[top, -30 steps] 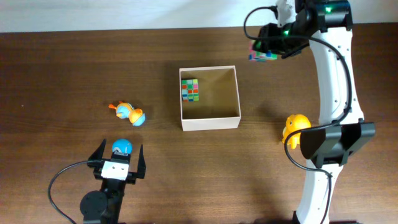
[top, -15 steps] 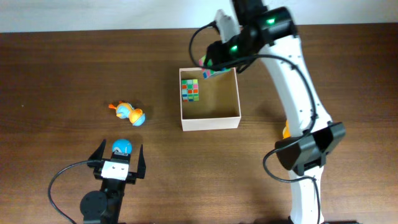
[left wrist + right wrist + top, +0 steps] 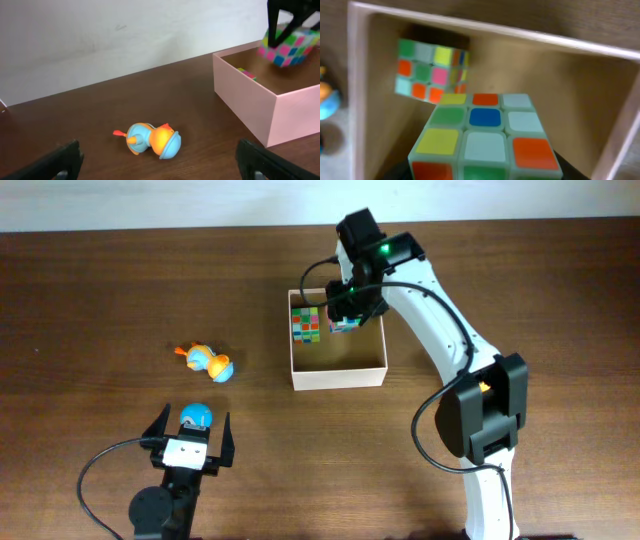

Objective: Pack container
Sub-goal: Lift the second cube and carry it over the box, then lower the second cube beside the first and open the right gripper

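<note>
Over the container (image 3: 337,376) at mid-surface, a puzzle cube (image 3: 482,135) is gripped in the closed right tool (image 3: 345,318), positioned beside a second cube (image 3: 306,325) inside, presumably so both fit; the left tool (image 3: 191,423) is spread wide, empty.

Table (image 3: 100,300): dark wood grain, matt. Container (image 3: 338,376): thin card-like walls, matt. Glossy plastic w/ coloured tiles: held cube (image 3: 485,140) & boxed cube (image 3: 427,70), 2 alike. Toy duck (image 3: 208,362): smooth shiny plastic. Right arm (image 3: 430,280): white gloss shell.
</note>
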